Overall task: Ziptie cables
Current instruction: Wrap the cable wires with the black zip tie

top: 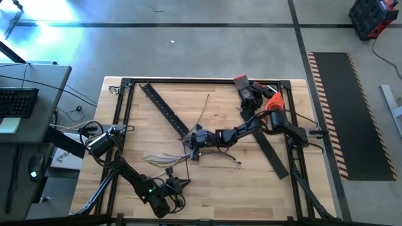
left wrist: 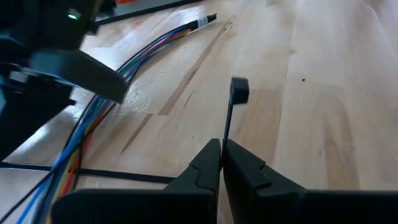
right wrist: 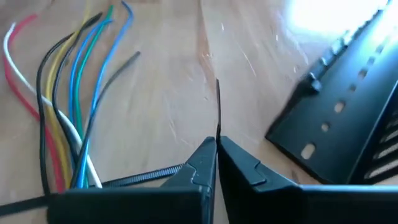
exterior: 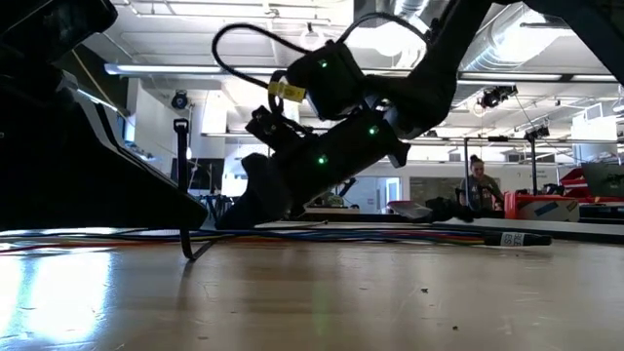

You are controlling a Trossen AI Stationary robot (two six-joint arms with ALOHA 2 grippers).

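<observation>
The left gripper (left wrist: 221, 163) pinches a zip tie (left wrist: 231, 102) upright above the counter (top: 251, 182). The cables (top: 164, 157) lie mid-counter, their middle hidden beneath the right gripper (right wrist: 216, 155), clenched on a thin black strand.

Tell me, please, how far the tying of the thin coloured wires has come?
Done: the thin coloured wires lie gathered, a ribbed black strap crossing them. In hand: left gripper pinches a headed black tie, right gripper a thin black strip. Remaining: no loop closed around the bundle.
</observation>
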